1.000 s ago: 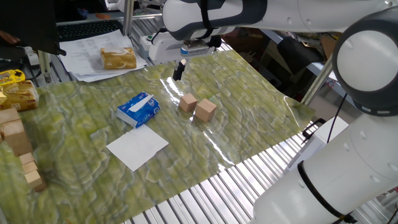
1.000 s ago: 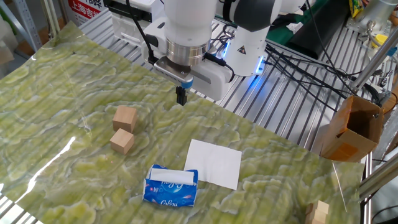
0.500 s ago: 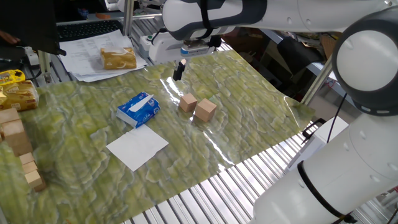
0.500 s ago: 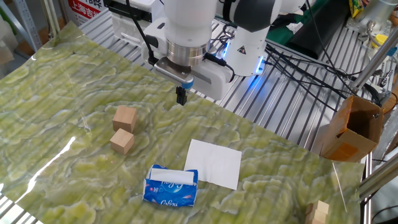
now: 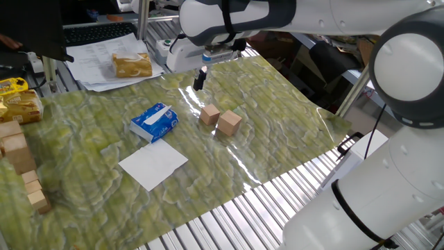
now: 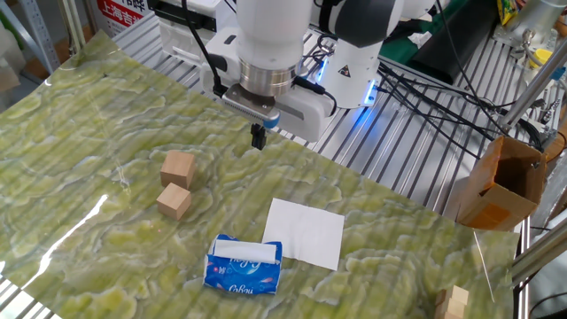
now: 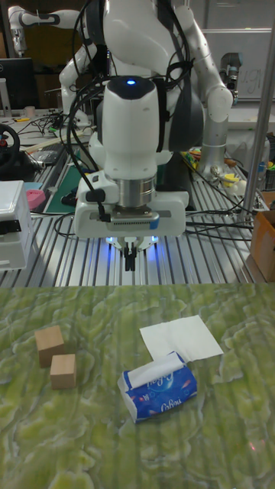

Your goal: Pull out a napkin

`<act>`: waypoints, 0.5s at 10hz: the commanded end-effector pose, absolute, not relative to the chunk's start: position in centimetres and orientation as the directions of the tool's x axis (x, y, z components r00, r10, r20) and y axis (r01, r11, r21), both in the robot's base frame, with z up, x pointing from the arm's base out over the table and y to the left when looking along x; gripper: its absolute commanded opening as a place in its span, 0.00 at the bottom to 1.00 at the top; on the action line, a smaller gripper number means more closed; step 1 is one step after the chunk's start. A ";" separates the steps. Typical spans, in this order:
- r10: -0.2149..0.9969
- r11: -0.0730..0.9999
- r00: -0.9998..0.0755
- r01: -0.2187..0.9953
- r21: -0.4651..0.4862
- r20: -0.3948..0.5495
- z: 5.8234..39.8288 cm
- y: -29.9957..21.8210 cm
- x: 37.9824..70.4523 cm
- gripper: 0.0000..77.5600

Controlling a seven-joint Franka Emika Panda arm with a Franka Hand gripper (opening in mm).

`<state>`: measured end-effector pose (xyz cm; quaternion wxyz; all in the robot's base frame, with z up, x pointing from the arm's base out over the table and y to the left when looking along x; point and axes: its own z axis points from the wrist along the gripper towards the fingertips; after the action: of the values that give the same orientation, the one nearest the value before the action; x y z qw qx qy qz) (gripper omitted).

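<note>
A blue-and-white tissue pack (image 5: 154, 123) (image 6: 244, 268) (image 7: 160, 391) lies on the green mat. The napkin shows only as a white strip (image 5: 159, 113) (image 6: 249, 252) (image 7: 155, 372) in the pack's top slot. My gripper (image 5: 198, 87) (image 6: 258, 144) (image 7: 131, 268) hangs above the mat's edge nearest the robot base, well away from the pack. Its fingers point down, pressed together, with nothing between them. A larger flat white square sheet (image 5: 153, 164) (image 6: 305, 232) (image 7: 181, 337) lies right beside the pack.
Two wooden cubes (image 5: 209, 114) (image 5: 229, 123) (image 6: 178, 167) (image 7: 50, 344) sit to one side of the gripper and the pack. More wooden blocks (image 5: 21, 160) stand stacked at one mat edge. Papers with a yellow packet (image 5: 132, 65) and a cardboard box (image 6: 500, 182) lie off the mat.
The wrist has shifted only very slightly. Nothing on the mat has moved.
</note>
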<state>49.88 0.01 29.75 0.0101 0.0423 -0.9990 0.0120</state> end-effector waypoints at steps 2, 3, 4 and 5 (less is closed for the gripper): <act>0.010 0.998 -0.997 0.005 0.060 -0.077 30.0 1.5 51.1 0.00; 0.032 0.997 -0.996 0.025 0.076 -0.086 30.2 2.5 52.4 0.00; 0.044 0.996 -0.995 0.036 0.086 -0.090 30.4 3.4 53.6 0.00; 0.049 0.996 -0.995 0.041 0.082 -0.091 30.7 4.1 54.7 0.00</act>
<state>51.33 1.62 29.83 -0.0335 0.0042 -0.9992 -0.0210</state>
